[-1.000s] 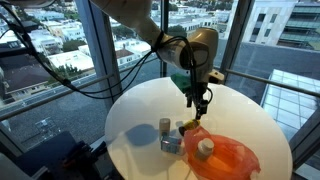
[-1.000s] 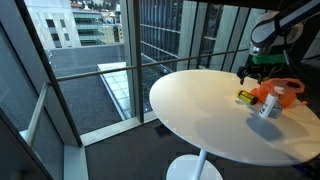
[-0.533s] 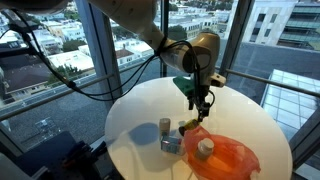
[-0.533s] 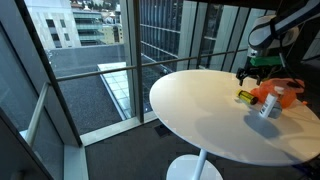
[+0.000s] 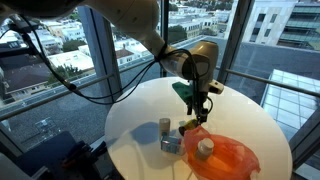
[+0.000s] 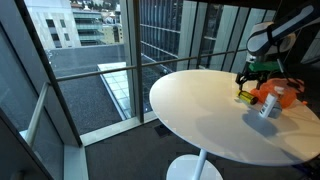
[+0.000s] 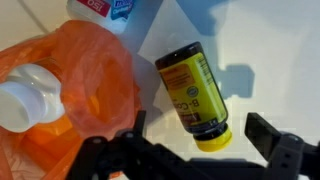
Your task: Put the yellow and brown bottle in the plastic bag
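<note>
The yellow and brown bottle [image 7: 192,92] lies on its side on the white table, brown body with a yellow label and a yellow cap. It shows in both exterior views [image 5: 186,127] [image 6: 243,96], just beside the bag. The crinkled orange plastic bag [image 7: 70,100] [image 5: 228,157] [image 6: 277,93] lies on the table with a white-capped item [image 7: 22,95] [image 5: 205,147] in it. My gripper [image 7: 200,124] [image 5: 198,110] [image 6: 249,80] is open, just above the bottle, its fingers on either side of the cap end and not touching it.
A grey cylinder [image 5: 165,128] stands near the bag, with a white blue-labelled item [image 5: 171,145] [image 7: 100,8] beside it. The round white table [image 5: 140,110] [image 6: 200,110] stands by tall windows and a railing.
My gripper has come down a little toward the bottle. The bottle and the bag have not moved.
</note>
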